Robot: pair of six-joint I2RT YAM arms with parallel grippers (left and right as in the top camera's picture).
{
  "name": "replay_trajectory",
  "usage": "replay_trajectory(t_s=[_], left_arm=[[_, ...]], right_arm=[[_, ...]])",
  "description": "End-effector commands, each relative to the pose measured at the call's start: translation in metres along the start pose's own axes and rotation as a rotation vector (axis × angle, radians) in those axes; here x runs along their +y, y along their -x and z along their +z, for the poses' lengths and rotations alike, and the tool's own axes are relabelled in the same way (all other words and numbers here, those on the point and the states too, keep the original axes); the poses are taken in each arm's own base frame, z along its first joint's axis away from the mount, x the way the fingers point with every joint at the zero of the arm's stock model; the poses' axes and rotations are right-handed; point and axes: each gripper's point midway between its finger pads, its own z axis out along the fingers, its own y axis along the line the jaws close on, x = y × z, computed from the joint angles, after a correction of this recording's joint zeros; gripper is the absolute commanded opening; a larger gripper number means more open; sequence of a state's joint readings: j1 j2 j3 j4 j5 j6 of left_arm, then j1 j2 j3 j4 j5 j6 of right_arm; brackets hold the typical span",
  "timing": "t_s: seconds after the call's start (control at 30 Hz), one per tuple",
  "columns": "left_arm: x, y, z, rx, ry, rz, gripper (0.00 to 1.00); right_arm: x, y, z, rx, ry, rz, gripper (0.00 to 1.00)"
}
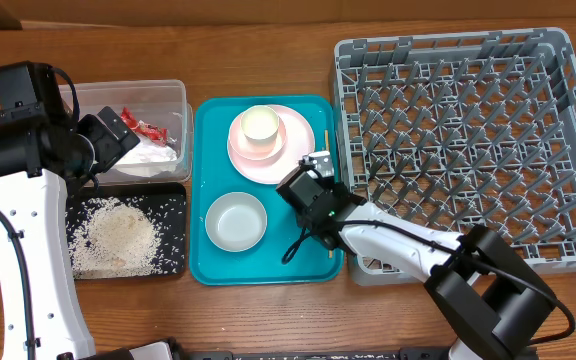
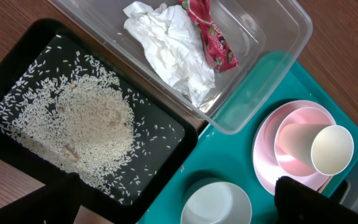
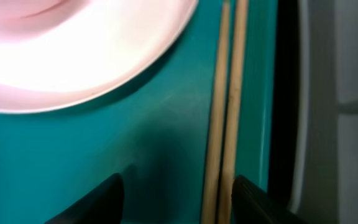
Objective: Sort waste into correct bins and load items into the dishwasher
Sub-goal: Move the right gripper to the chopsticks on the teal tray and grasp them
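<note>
Here's the teal tray (image 1: 213, 150), a rounded-corner rectangle with a raised rim, lying flat near the middle of the wooden table (image 1: 268, 320), and that table shows warm brown grain running left to right, bare along the front edge

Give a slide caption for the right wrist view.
Open right claw over two chopsticks on the teal tray, beside the pink plate.

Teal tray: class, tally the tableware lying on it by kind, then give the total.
pink plate: 1
pink bowl: 1
white cup: 1
grey-green bowl: 1
chopsticks: 2
Total: 6
</note>
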State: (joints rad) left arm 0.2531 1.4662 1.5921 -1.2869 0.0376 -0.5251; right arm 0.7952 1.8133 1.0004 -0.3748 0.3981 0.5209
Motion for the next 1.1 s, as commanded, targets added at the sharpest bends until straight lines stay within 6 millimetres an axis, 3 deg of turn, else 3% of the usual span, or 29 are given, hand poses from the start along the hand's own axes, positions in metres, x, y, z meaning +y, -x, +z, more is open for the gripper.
replay_trajectory(t_s=[0.0,0.2,0.63,0.83,1.07], left_arm=[[0.0,-0.001,0.002,0.007,0.001,-0.005,1.0],[0.0,-0.001,0.002,0.007,0.001,-0.005,1.0],[0.0,-0.001,0.002,0.007,0.001,-0.005,1.0],[0.0,-0.001,0.002,0.007,0.001,-0.005,1.0],[0.0,-0.001,0.002,0.007,0.001,-0.005,1.0]], right_arm=[[-0.011,0.0,0.007,0.019,-0.019,0.12,0.59],[0.01,-0.01,0.007,0.113,0.123,0.159,0.63],[0.015,-0.016,0.005,0.151,0.144,0.229,0.63],[0.018,-0.018,0.005,0.162,0.16,0.229,0.47],[0.014,-0.012,0.006,0.129,0.139,0.185,0.42]])
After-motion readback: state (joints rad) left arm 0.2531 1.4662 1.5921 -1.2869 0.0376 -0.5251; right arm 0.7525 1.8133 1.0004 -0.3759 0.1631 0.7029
